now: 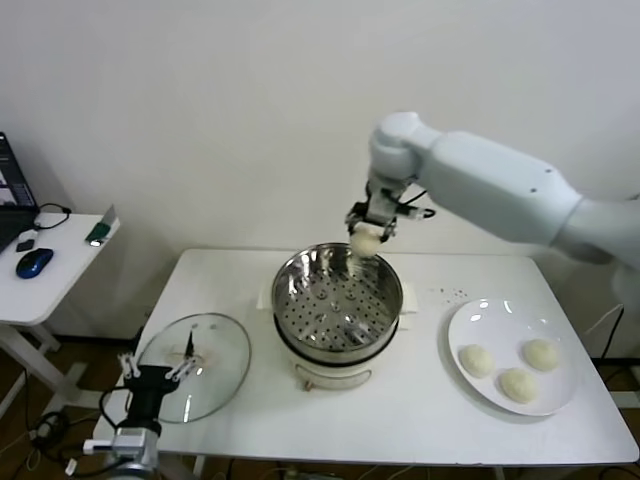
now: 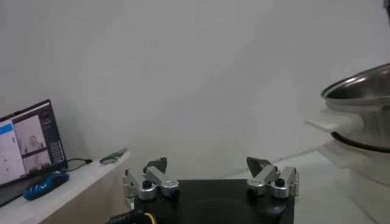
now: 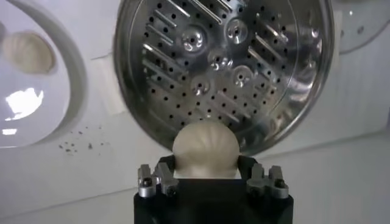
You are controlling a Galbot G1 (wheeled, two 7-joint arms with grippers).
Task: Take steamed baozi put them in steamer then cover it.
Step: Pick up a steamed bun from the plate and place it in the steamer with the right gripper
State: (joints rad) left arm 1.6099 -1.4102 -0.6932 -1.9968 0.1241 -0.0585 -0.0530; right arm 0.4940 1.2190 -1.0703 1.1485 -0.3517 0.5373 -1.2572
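Note:
My right gripper [image 1: 366, 240] is shut on a cream-white baozi [image 1: 364, 243] and holds it above the far rim of the steamer [image 1: 338, 305], a shiny steel basket with a perforated floor on a white base. In the right wrist view the baozi [image 3: 205, 148] sits between the jaws, over the steamer's rim [image 3: 225, 67]. Three more baozi [image 1: 476, 360] lie on a white plate [image 1: 480, 318] at the right. The glass cover [image 1: 212, 350] lies flat on the table at the left. My left gripper [image 1: 158, 372] is open and empty high above the table at the left.
A side table [image 1: 60, 265] at the far left holds a blue mouse [image 1: 33, 262] and a laptop [image 2: 24, 146]. The steamer's white handle [image 2: 334, 122] shows in the left wrist view. The table's front edge runs close below the cover and plate.

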